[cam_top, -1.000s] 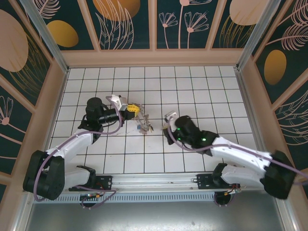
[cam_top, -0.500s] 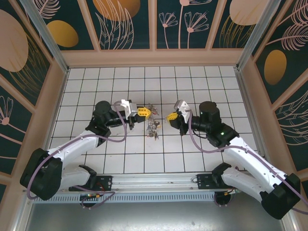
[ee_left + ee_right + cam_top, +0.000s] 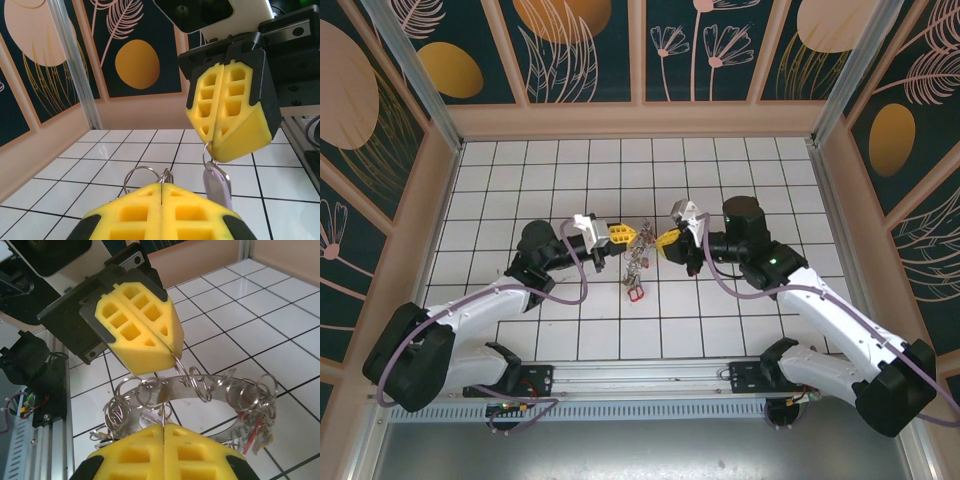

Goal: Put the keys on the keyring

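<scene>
As seen from above, suspended between two facing tools over the middle of the white-tiled counter [image 3: 760,160]: keys [image 3: 638,262] in a tangled bunch, dangling downward, red tag [image 3: 636,292] lowest; contact with the tiles not discernible. Left tool [image 3: 623,234] clenched on a small split ring [image 3: 182,372] of the bunch. Right tool [image 3: 663,240] clenched on another small ring carrying a pale lilac tag [image 3: 218,184], long axis vertical. In the right wrist view, keyring [image 3: 175,391] as a broad grey band curving left to right, open centre facing up, strung with many split rings, near arc hidden behind yellow pads [image 3: 125,457]. Individual key blades hard to separate; tag faces too small to read.
</scene>
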Controlling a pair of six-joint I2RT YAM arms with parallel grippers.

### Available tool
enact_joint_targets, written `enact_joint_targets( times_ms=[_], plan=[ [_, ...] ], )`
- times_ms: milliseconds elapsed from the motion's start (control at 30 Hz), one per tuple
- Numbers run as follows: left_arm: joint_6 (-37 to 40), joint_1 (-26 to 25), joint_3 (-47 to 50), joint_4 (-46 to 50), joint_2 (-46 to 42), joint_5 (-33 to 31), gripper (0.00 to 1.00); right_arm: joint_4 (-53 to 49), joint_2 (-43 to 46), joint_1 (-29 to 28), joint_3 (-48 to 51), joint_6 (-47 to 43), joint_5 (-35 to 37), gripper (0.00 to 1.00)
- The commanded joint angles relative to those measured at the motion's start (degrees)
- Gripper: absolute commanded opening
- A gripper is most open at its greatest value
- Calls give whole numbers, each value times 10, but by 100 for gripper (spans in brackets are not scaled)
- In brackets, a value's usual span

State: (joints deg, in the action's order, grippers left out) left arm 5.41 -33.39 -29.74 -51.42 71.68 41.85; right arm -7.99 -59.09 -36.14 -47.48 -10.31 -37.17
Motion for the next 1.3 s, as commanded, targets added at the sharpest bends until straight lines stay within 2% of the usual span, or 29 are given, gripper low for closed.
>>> enact_joint_targets(
  times_ms=[0,167,433,567,767,900,1000,1100,1267],
  plan=[
    [-30,-8,14,-100,9,-14,0,20,-13,-17,-22,33,2,0],
    [-54,-12,31,-145,25,-23,0,7,-27,-21,-27,37,28,0],
    [-46,-25,31,-139,65,-58,0,-2,-30,-15,-4,42,58,0],
    [8,-25,21,-67,91,-75,0,-56,-20,26,8,-2,80,0],
    [22,-25,29,-54,147,-63,0,-159,-18,109,18,-97,165,0],
    [17,-26,28,-57,195,-45,0,-181,-49,130,12,-85,225,0],
    [2,-26,32,-107,231,-42,0,-177,-79,139,9,-58,232,0],
    [5,-26,15,-109,262,-46,0,-164,-98,143,12,-34,237,0],
    [8,-33,-3,-130,333,-41,0,-135,-99,146,26,-15,161,0]
  ],
)
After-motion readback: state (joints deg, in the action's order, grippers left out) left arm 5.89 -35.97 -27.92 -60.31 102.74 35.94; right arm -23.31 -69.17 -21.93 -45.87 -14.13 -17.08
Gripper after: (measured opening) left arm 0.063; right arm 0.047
